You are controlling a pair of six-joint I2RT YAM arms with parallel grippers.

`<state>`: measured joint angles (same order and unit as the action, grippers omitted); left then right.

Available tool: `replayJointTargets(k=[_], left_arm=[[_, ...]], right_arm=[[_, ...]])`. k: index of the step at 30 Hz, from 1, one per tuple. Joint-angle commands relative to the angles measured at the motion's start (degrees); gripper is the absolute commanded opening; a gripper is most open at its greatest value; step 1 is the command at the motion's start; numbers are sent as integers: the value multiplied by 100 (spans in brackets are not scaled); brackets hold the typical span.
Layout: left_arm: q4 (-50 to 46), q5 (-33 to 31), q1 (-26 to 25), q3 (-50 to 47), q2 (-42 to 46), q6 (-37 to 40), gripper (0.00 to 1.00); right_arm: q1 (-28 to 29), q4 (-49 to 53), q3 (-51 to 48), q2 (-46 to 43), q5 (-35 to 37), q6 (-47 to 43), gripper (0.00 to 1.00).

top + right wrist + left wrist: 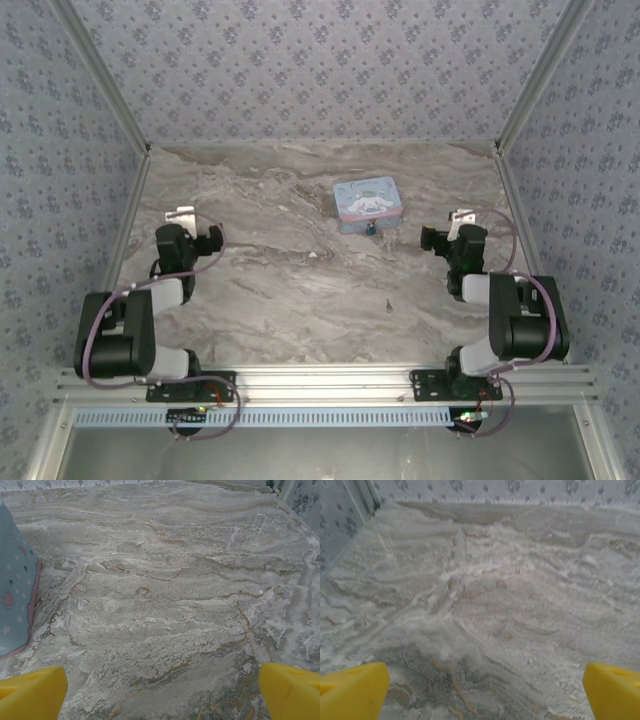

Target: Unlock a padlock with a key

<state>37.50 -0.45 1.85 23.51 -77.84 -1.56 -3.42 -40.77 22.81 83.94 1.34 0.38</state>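
Both left end effector (pixel 482 692) and right end effector (pixel 161 692) gape wide; overhead, padlock (pixel 372 229) hangs on tin's clasp, key (pixel 388 302) apart.

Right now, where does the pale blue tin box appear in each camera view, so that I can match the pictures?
Top external: the tin sits right of centre, toward the far wall.
Left wrist: this camera looks across the marble table to that wall.
Right wrist: the tin is cut off by the left edge.
Shared landmark: the patterned far wall, at the top of every view.
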Motion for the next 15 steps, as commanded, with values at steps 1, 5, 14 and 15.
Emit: replayJointTargets(k=[1, 5, 14, 15], left_arm=[[-436, -27, -29, 211, 615, -158, 99], [-1415, 94, -76, 649, 1192, -740, 99], [-4065, 1027, -239, 2194, 1069, -2362, 99], [-4066, 1118, -333, 2218, 1046, -2419, 99]], right_arm=[[-38, 640, 299, -455, -124, 19, 100], [-20, 1351, 490, -1088, -160, 207, 100], [297, 4275, 1644, -2154, -768, 1667, 100], [357, 4503, 1736, -2182, -864, 1796, 100]])
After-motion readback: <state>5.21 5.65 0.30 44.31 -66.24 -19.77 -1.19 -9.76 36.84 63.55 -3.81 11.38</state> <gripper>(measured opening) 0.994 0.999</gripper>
